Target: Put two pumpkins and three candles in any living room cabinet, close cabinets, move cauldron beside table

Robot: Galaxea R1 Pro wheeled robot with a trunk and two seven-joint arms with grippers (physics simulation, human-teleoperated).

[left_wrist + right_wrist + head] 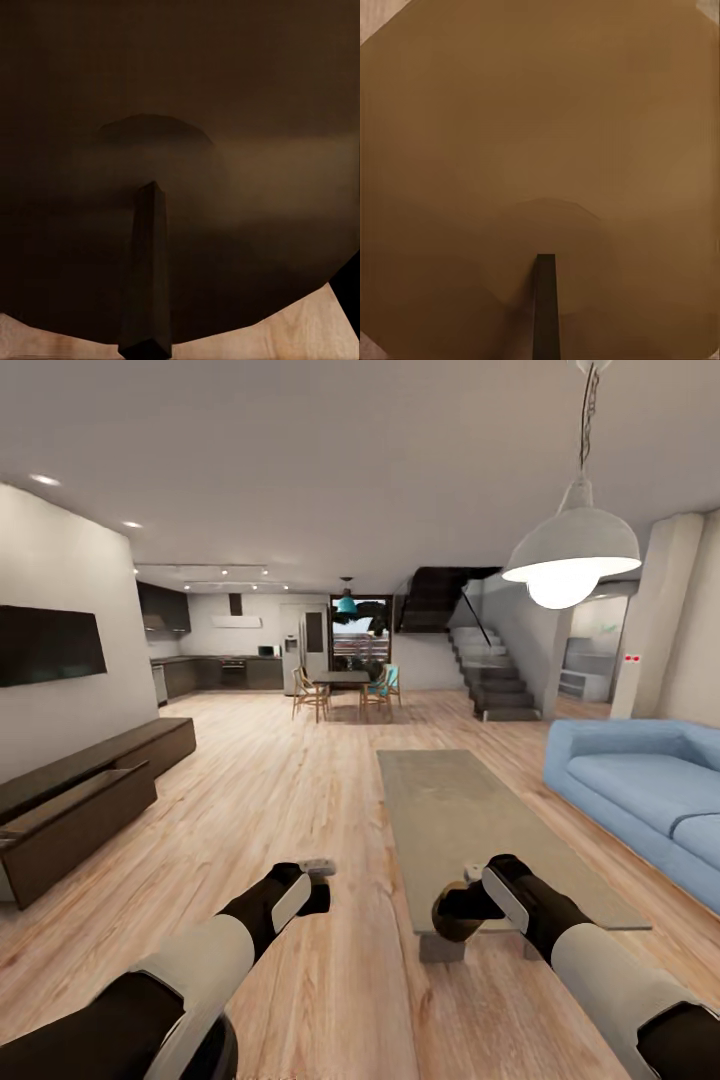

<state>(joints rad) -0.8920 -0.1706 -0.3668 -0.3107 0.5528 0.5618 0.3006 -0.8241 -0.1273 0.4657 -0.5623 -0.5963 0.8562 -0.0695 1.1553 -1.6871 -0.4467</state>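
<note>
My right gripper (pixel 462 897) is shut on a tan-brown candle (pixel 450 925) just above the near end of the long grey-beige table (pixel 470 820). In the right wrist view the candle (pixel 540 135) sits right against the camera, behind one dark finger (pixel 545 307). My left gripper (pixel 317 880) hangs over the floor to the table's left. It is shut on a darker brown candle (pixel 172 112) that looms behind one finger (pixel 146 270). The long dark cabinet (pixel 150 745) runs along the left wall, with one drawer (pixel 75 815) pulled open. The pumpkins are out of view, and the cauldron shows only partly behind my left forearm.
A blue sofa (pixel 650 790) stands right of the table. A TV (pixel 50 645) hangs on the wall above the cabinet and a pendant lamp (pixel 570 555) hangs at the upper right. Wooden floor (pixel 290 790) stretches between cabinet and table. A dining table with chairs, a kitchen and stairs lie beyond.
</note>
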